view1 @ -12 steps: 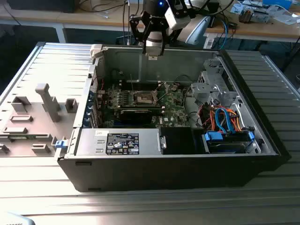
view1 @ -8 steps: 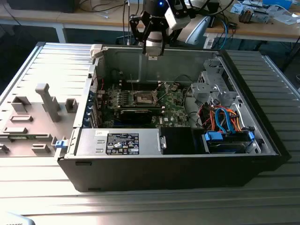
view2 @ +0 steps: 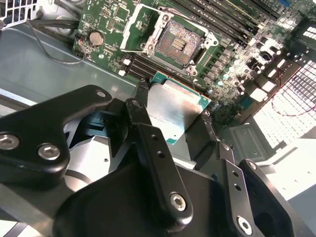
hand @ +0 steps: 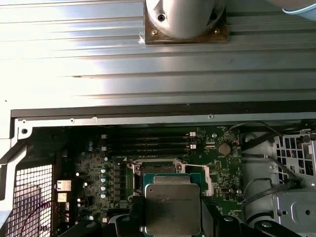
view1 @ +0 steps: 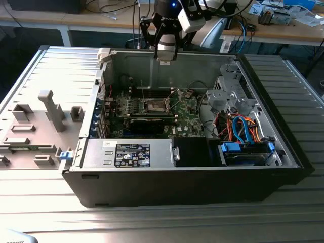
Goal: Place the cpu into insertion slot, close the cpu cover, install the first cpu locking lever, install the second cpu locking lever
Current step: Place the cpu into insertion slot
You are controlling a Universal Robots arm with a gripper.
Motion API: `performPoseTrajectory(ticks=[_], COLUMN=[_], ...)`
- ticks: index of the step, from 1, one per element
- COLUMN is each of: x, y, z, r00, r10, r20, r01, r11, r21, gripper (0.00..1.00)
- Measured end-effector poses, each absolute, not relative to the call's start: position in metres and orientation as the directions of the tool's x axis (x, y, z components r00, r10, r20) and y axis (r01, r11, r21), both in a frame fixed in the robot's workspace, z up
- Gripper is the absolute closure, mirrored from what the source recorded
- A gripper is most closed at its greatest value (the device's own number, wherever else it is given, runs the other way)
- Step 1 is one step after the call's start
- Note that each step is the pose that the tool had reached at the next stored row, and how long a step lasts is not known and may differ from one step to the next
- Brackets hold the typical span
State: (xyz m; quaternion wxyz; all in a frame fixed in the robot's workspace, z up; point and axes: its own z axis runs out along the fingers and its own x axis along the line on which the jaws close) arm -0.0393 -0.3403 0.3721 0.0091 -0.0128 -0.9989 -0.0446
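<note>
My gripper point(view1: 166, 56) hangs above the back wall of the open computer case point(view1: 283, 152), shut on the cpu point(view1: 166, 50). In the second wrist view the black fingers point(view2: 142, 106) clamp two opposite edges of the cpu point(view2: 170, 111), a silvery square on a green base. Below it lies the insertion slot point(view2: 180, 42), uncovered, with its dark contact field showing. The cpu cover point(view2: 139, 24) is swung up beside the slot. The exterior view shows the slot point(view1: 156, 105) at the middle of the green board. In the first wrist view the cpu point(hand: 173, 207) hides most of the slot point(hand: 170, 169).
A power supply point(view1: 131, 153) lines the case's near side. A drive bay with blue and orange cables point(view1: 243, 126) fills the exterior view's right. A grey fixture with blocks point(view1: 45, 116) lies outside at the exterior view's left. Memory slots point(hand: 148, 143) and a coin battery point(view2: 95, 37) flank the socket.
</note>
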Motion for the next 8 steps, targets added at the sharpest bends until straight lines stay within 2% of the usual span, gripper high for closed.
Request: performPoseTrajectory(ticks=[8], x=[-0.0393], y=[-0.3403], z=[0.3699], r00=[-1.0], r10=[0.025], r20=[0.019], r01=[0.026], r11=[0.996], r21=[0.089], gripper=[0.46])
